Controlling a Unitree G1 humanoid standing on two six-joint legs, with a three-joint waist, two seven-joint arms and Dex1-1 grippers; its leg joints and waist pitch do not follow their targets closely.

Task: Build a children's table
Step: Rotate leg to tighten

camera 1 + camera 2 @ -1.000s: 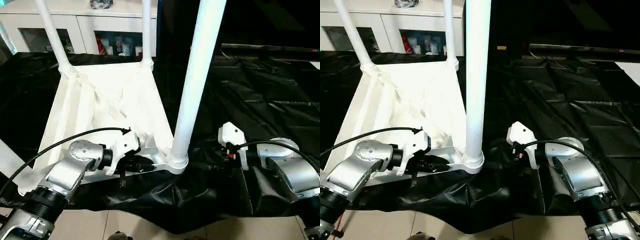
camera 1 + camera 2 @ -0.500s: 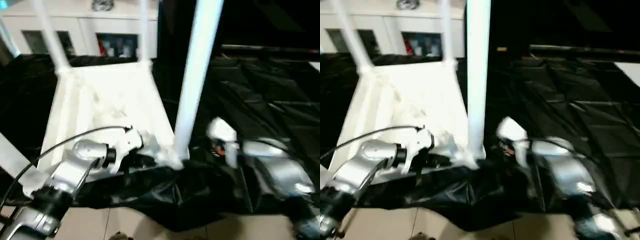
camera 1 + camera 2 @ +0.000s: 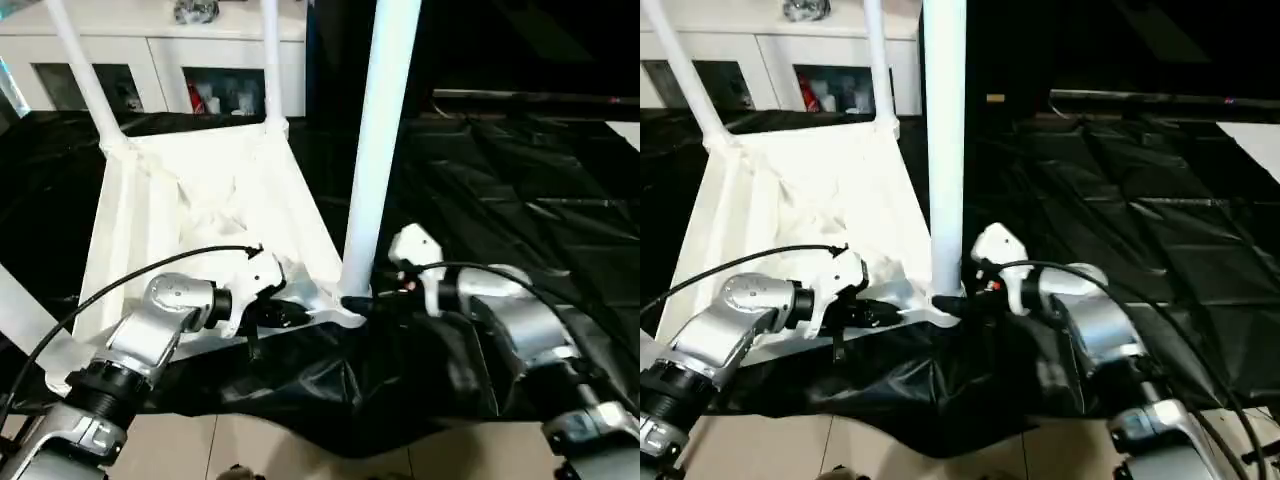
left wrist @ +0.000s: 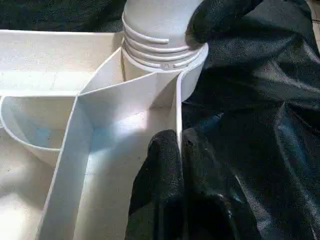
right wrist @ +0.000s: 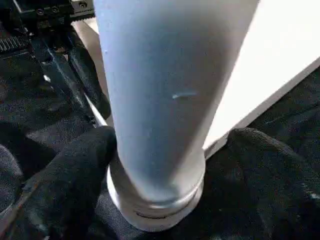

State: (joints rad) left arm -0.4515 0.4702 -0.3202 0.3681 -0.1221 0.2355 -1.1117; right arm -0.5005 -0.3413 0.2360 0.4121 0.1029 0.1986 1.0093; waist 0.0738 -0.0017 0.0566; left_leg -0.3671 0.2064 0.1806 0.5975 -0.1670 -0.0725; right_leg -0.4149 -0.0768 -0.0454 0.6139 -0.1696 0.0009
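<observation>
Head camera first: the white plastic children's table [image 3: 205,215] lay upside down on crinkly black plastic sheeting [image 3: 520,180], ribbed underside facing up. Four long white tapered tube legs stood up out of its corner sockets: two at the far corners, one at the near left corner and a thick near leg [image 3: 378,150] right in front of the robot. Behind it all sat a white cabinet with glass doors [image 3: 190,75]. The left hand [image 3: 290,313] was on the table's near edge just beside that near leg's socket, and the right hand [image 3: 362,300] came in from the other side at the base of the near leg.

Left wrist view: the left hand's black fingers [image 4: 162,170] were pinched together on the thin white rim wall of the table, just short of the rounded corner socket [image 4: 165,60] with its ringed collar. One black fingertip of the right hand [image 4: 215,17] was pressed against that collar.

Right wrist view: the right hand's fingers [image 5: 65,175] were spread wide, one on each side of the near leg's base [image 5: 157,195]. One finger touched it; for the other I couldn't tell.
</observation>
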